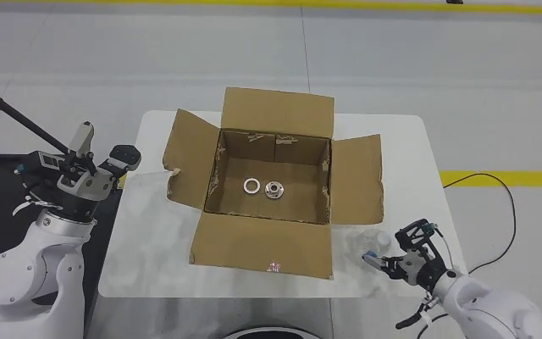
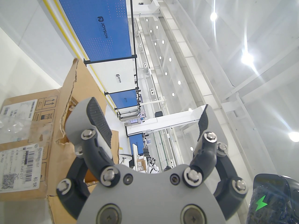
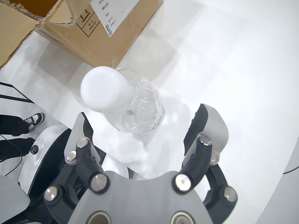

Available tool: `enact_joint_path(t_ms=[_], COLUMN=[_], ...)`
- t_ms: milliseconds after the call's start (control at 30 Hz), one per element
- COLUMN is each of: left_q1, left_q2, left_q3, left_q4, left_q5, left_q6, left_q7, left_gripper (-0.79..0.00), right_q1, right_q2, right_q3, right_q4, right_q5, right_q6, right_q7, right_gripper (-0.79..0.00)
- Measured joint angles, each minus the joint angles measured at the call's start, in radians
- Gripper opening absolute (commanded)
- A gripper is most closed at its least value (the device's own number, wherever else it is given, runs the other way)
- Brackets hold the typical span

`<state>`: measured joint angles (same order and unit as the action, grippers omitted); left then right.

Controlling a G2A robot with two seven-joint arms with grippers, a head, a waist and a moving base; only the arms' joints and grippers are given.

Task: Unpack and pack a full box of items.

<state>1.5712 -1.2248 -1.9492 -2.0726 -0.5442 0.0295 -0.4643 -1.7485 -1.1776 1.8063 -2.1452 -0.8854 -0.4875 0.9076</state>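
Now the right claw (image 3: 142, 120) is wide open and holds nothing. A clear bottle (image 3: 137, 115) with a white cap (image 3: 105, 92) stands on the desk (image 3: 222, 59) just in front of it, not touching it. Just past the bottle is a corner of the open box (image 3: 112, 19). Inside lie a white ring (image 1: 252, 185) and a round metal part (image 1: 273, 190), close together. The left claw (image 2: 149, 108) is wide open too, with the box beside it. I think the box is nearly emptied or barely filled; I cannot tell which. Packing everything is not done.

box (image 1: 301, 202) top open; flaps (image 1: 278, 110) splayed; bottle (image 3: 140, 113) beside corner.
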Motion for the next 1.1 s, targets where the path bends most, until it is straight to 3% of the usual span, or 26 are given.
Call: enact_joint_path(t_ms=[33,100,200,233,467,800,933,1100], left_q1=[0.0,0.0,0.0,0.0,0.0,0.0,0.0,0.0], left_q2=[0.0,0.0,0.0,0.0,0.0,0.0,0.0,0.0], left_q3=[0.0,0.0,0.0,0.0,0.0,0.0,0.0,0.0], left_q4=[0.0,0.0,0.0,0.0,0.0,0.0,0.0,0.0], left_q5=[0.0,0.0,0.0,0.0,0.0,0.0,0.0,0.0], left_q6=[0.0,0.0,0.0,0.0,0.0,0.0,0.0,0.0], left_q7=[0.0,0.0,0.0,0.0,0.0,0.0,0.0,0.0], left_gripper=[0.0,0.0,0.0,0.0,0.0,0.0,0.0,0.0], right_q1=[0.014,0.042,0.066,0.07,0.085,0.02,-0.009,-0.081], right_q2=[0.002,0.005,0.01,0.011,0.02,0.027,0.027,0.017], right_q3=[-0.009,-0.026,-0.038,-0.04,-0.042,0.018,0.044,0.126], right_q4=[0.009,0.027,0.047,0.052,0.047,-0.056,-0.078,-0.133], right_q5=[0.001,0.003,0.005,0.006,0.022,0.046,0.062,0.139], right_q6=[0.0,0.0,0.004,0.003,0.016,0.084,0.139,0.264], right_q7=[0.008,0.022,0.039,0.043,0.043,-0.011,-0.038,-0.17], right_gripper=[-0.055,-0.456,-0.64,-0.779,-0.785,-0.785,-0.785,-0.785])
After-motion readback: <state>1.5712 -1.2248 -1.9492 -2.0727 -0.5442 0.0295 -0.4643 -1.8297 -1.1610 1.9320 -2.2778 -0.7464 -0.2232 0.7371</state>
